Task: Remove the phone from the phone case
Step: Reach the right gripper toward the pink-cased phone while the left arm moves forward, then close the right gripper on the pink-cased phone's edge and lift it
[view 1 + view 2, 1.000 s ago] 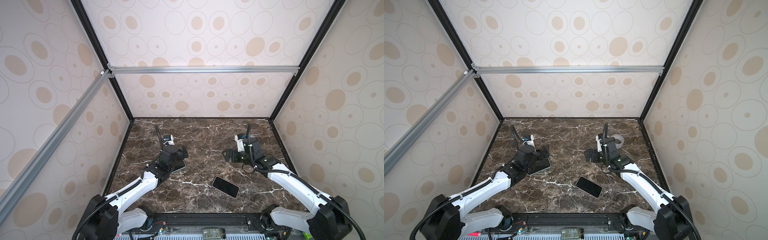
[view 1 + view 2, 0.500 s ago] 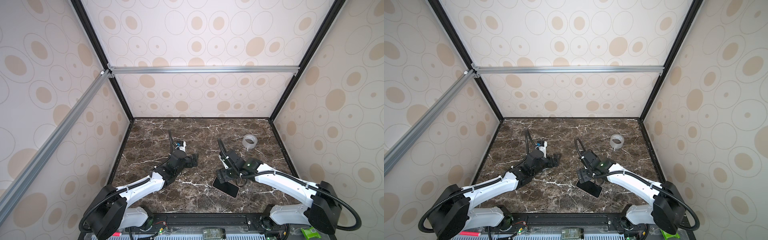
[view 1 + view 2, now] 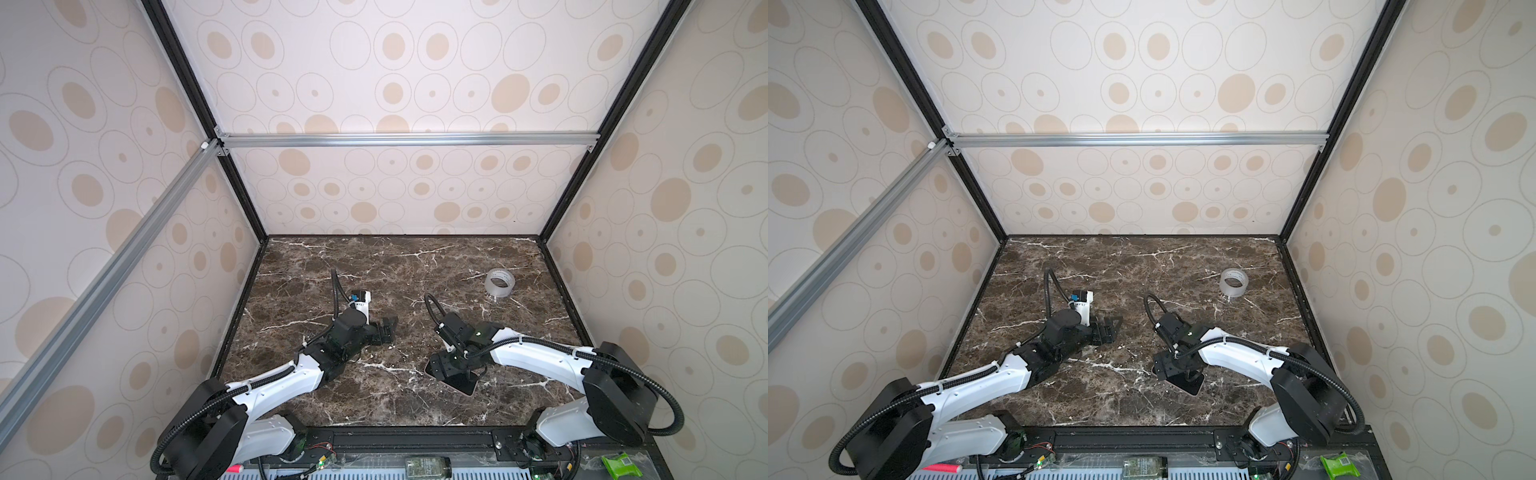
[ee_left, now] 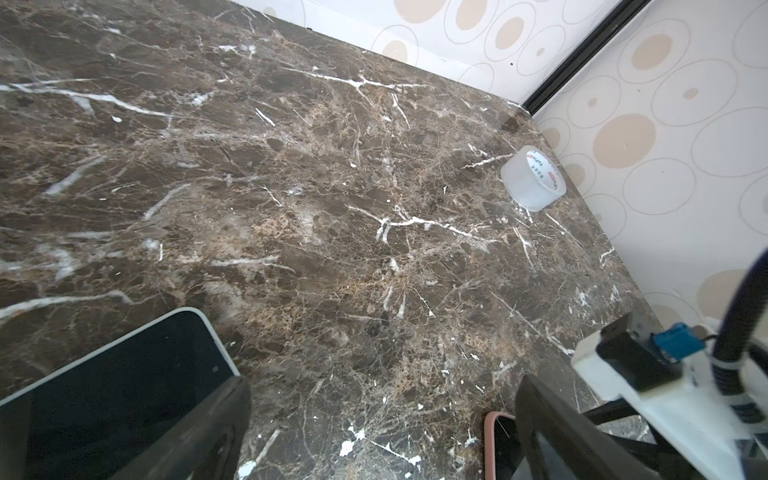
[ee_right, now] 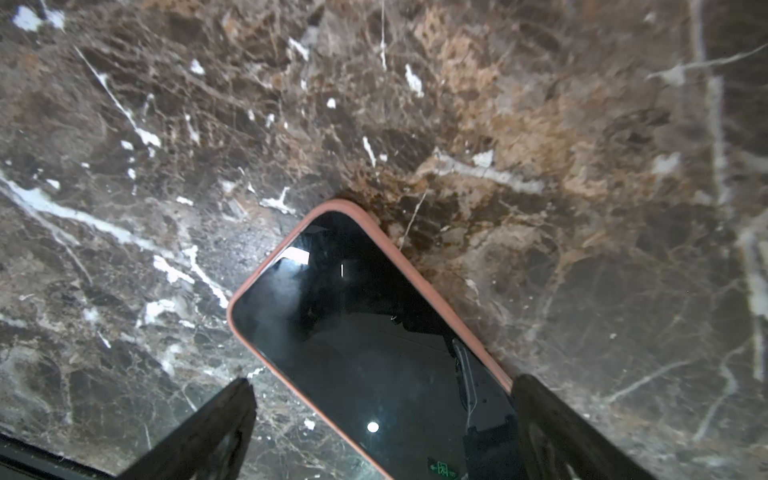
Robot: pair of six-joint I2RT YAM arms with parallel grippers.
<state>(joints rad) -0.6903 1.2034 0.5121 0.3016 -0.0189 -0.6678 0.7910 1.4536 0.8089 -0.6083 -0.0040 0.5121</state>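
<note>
The phone [image 5: 374,332] lies flat and screen up on the marble, near the table's front, still inside its salmon-pink phone case [image 5: 419,282], which shows as a thin rim. In both top views my right gripper [image 3: 455,374] [image 3: 1177,372] hangs low over it, covering most of the phone [image 3: 465,384] [image 3: 1190,384]. The right gripper [image 5: 384,384] is open, one finger on each side of the phone, apart from it. My left gripper [image 3: 388,330] [image 4: 382,384] is open over bare marble left of centre. A corner of the phone case [image 4: 492,432] shows beside one left finger.
A roll of clear tape [image 3: 499,282] [image 4: 534,178] stands at the back right near the wall. In the left wrist view a second black slab with a pale rim [image 4: 124,386] lies by the other left finger. Patterned walls close three sides.
Over the last second my right gripper came forward from the back and dropped over the phone, uncovering the tape roll. My left gripper moved right toward the middle. The phone has not moved.
</note>
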